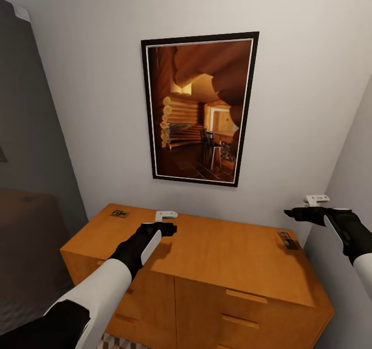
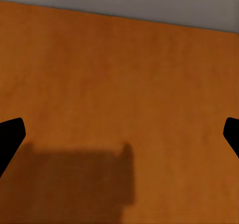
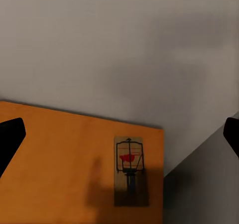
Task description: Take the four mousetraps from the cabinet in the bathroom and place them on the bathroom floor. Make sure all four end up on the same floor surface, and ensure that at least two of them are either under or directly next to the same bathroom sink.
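Two mousetraps: one at the cabinet [image 1: 217, 256] top's far-left corner [image 1: 119, 213]; one at the far-right corner [image 1: 287, 240]
Left gripper [image 1: 166, 216]: fingers spread; above bare cabinet top
Right gripper [image 1: 316, 200]: fingers spread; above the right mousetrap [image 3: 130, 176]
Risk: trap sits beside the wall; a skewed descent may knock it off the edge

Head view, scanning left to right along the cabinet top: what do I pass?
Mousetrap at the back-left corner → left gripper over the cabinet top → mousetrap near the right edge → right gripper, just beyond that edge.
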`<state>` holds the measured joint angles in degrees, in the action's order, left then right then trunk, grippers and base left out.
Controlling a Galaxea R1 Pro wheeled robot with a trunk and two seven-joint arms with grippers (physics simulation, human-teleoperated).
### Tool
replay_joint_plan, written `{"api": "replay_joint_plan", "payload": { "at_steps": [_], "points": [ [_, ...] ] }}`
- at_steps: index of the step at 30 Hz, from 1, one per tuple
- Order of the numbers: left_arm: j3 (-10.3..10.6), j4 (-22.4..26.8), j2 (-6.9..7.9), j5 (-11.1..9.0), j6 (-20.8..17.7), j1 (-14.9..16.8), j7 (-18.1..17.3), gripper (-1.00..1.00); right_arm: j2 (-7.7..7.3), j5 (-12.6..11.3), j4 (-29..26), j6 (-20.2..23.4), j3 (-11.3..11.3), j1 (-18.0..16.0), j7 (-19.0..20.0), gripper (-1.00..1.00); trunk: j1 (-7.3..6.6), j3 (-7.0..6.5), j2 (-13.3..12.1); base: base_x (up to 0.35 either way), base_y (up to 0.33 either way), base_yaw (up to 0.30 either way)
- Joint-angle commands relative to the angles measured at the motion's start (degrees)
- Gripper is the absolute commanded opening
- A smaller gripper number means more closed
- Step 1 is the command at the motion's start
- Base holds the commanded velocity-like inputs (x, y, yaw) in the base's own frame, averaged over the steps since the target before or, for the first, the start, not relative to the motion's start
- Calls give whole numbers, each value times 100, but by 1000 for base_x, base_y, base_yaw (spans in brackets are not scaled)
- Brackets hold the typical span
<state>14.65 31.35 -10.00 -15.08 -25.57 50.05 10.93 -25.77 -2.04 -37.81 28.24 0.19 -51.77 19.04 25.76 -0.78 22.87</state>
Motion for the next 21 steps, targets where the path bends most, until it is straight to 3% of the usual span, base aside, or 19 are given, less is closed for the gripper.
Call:
{"api": "replay_joint_plan", "payload": {
  "at_steps": [1,8,21],
  "points": [
    [20,5,0,-57,-18,3,48,100,-2,-21,-6,33,5,0,10,100,2,3,5,12,-9,0],
    [20,4,0,-57,-18,1,49,100,2,-22,1,33,23,0,12,100,2,3,5,138,-108,0],
    [26,3,0,-57,-18,4,58,100,73,-42,18,41,29,0,11,100,2,3,5,13,-10,0]
  ]
}}
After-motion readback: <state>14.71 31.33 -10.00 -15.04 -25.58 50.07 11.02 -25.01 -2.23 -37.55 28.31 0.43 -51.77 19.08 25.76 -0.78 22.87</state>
